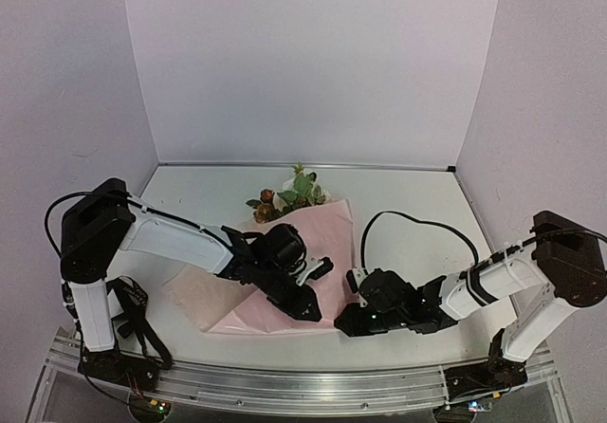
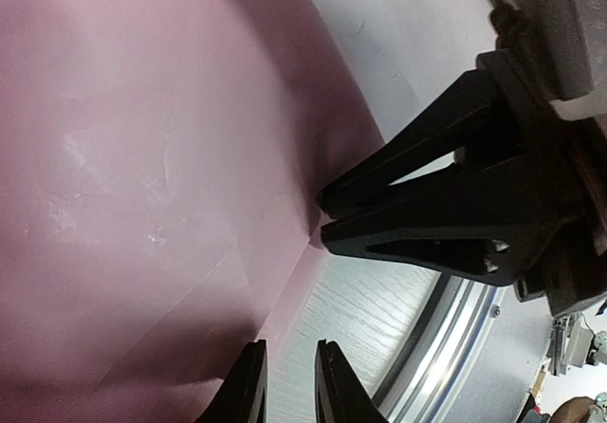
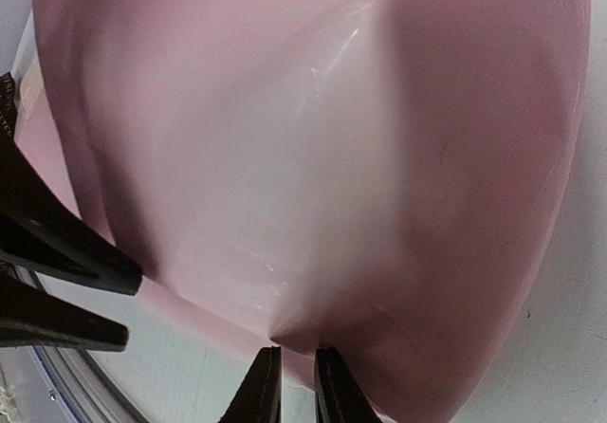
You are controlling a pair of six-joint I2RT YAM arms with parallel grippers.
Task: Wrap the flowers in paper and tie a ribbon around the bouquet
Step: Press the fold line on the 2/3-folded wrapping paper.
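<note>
The paper (image 1: pixel 327 238) lies on the desk (image 1: pixel 417 252), with the flowers (image 1: pixel 289 195) at its 12 o'clock end. Its 5 o'clock edge is pinched by the narrow right claw (image 3: pixel 296 355). Nothing is gripped by the left claw (image 2: pixel 289 366), also narrow. The thin sheet could be torn by opposing pulls.

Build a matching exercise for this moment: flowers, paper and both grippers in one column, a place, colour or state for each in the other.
Things:
1. the flowers
2. the paper
3. the left gripper
4. the right gripper

Descriptions:
A. pinching the paper's near edge
B. pale pink, slightly creased
C. heads poking out past the paper's far corner
D. fingers a little apart beside the paper's near edge

Pairs: 1-C, 2-B, 3-D, 4-A
</note>
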